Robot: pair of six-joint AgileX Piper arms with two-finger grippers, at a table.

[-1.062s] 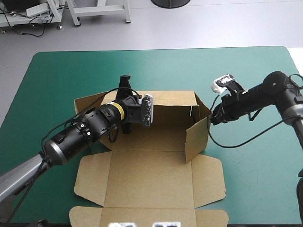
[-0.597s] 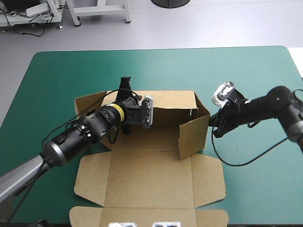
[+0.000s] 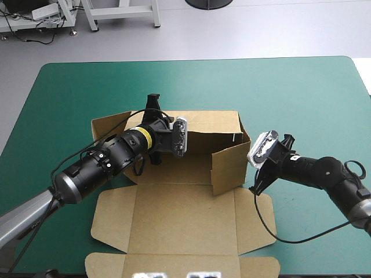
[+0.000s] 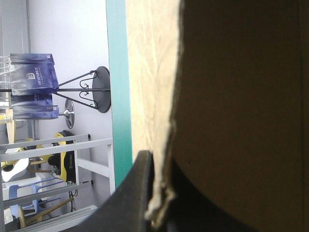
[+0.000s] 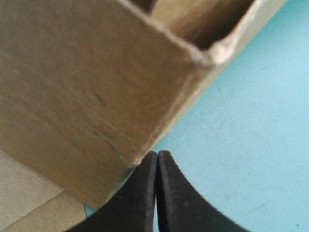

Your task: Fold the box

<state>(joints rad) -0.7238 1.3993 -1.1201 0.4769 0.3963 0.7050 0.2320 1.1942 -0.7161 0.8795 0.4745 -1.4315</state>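
Observation:
The brown box [image 3: 185,217] lies in the middle of the teal-green table with its back wall [image 3: 208,124] raised and its lid flat toward the near edge. My left gripper [image 3: 156,124] is shut on the left part of the back wall. In the left wrist view the board's edge [image 4: 161,203] runs between the black fingers [image 4: 137,193]. The right side wall [image 3: 229,165] stands upright, swung inward over the base. My right gripper [image 3: 255,186] is shut with nothing in it. Its tips [image 5: 157,157] rest against the outer face of that wall [image 5: 82,96], near its lower corner.
The lid's right side flap lies flat on the table's cover, near my right gripper. Bare teal-green cover [image 3: 313,98] stretches to the right of the box and beyond it to the far edge.
My right gripper has moved nearer and leftward, and the right side wall has swung inward ahead of it. The left gripper has kept its hold and place.

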